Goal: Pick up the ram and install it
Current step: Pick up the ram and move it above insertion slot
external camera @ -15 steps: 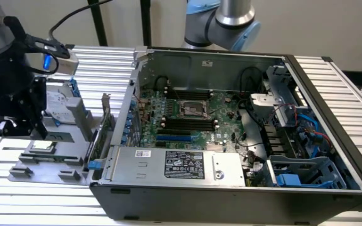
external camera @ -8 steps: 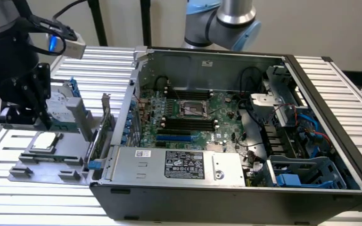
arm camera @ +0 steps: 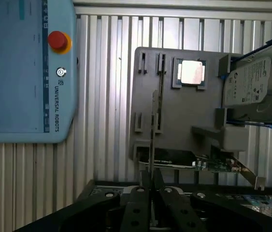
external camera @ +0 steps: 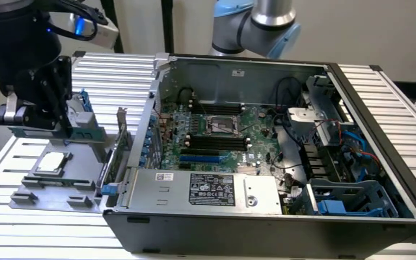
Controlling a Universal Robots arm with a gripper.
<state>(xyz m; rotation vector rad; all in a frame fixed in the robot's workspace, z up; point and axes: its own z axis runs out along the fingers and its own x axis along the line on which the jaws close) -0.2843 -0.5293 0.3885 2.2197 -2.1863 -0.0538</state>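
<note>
In the wrist view the ram [arm camera: 153, 130] shows edge-on as a thin upright stick. My gripper [arm camera: 151, 187] is shut on its middle, one black finger on each side. The stick hangs over the grey holder tray [arm camera: 184, 111], beside a second thin ram stick standing in it. In the exterior view my black gripper [external camera: 38, 116] hovers above that tray [external camera: 60, 179], to the exterior view's left of the open computer case [external camera: 266, 216]. The motherboard's black slots [external camera: 215, 143] lie inside the case, well apart from the gripper.
On the tray sit a square silver processor [arm camera: 191, 72], a silver hard drive with blue rails [arm camera: 254, 84] and a green expansion card [arm camera: 193, 163]. A blue-grey teach pendant [arm camera: 27, 72] with a red button lies on the slatted table. A power supply [external camera: 208, 189] fills the case's near side.
</note>
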